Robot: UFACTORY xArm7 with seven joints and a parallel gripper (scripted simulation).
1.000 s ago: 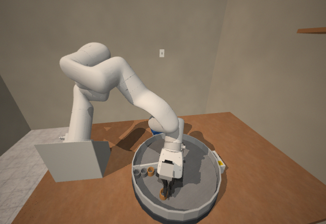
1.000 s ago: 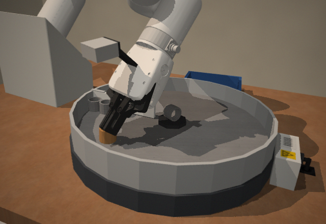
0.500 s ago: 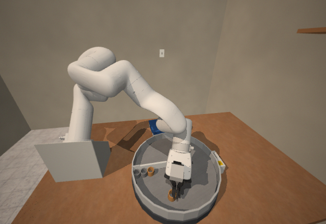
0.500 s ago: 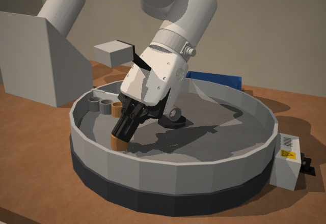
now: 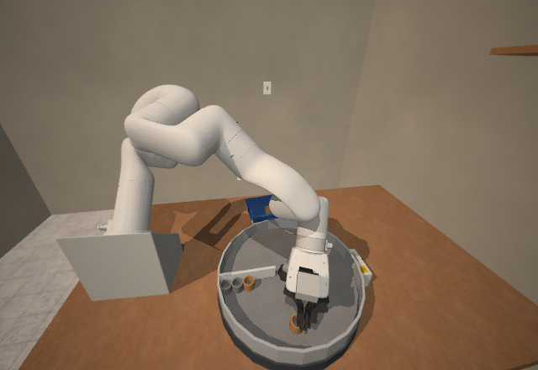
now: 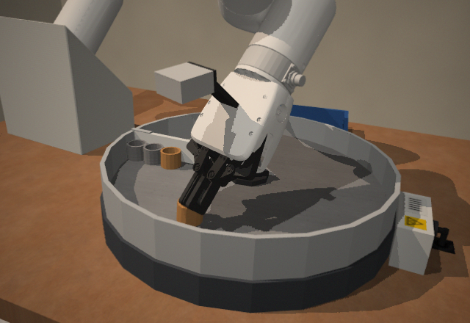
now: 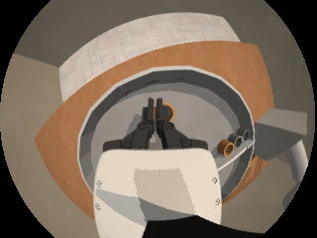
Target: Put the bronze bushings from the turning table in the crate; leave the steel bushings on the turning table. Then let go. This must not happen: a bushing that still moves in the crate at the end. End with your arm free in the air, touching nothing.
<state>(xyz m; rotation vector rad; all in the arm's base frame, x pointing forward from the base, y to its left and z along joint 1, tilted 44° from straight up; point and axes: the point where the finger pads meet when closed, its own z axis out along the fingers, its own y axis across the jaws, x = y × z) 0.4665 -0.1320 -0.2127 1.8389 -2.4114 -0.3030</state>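
Observation:
My gripper (image 5: 305,319) reaches down into the turning table (image 5: 283,286) near its front rim, tilted. It is shut on the wall of a bronze bushing (image 5: 295,327), also seen in the exterior view (image 6: 188,214) and in the wrist view (image 7: 164,113). The rim hides the bushing's bottom, so I cannot tell whether it touches the table. Another bronze bushing (image 5: 248,281) stands beside two steel bushings (image 5: 231,285) against a fence bar (image 5: 247,273) at the table's left. The blue crate (image 5: 260,210) sits behind the table, partly hidden by the arm, with something bronze inside.
The table has a raised grey rim (image 6: 247,244) all around. A dark hub (image 6: 252,177) sits at its middle behind the gripper. A grey control box (image 6: 413,232) is fixed at the table's right. The arm's grey base box (image 5: 121,263) stands to the left.

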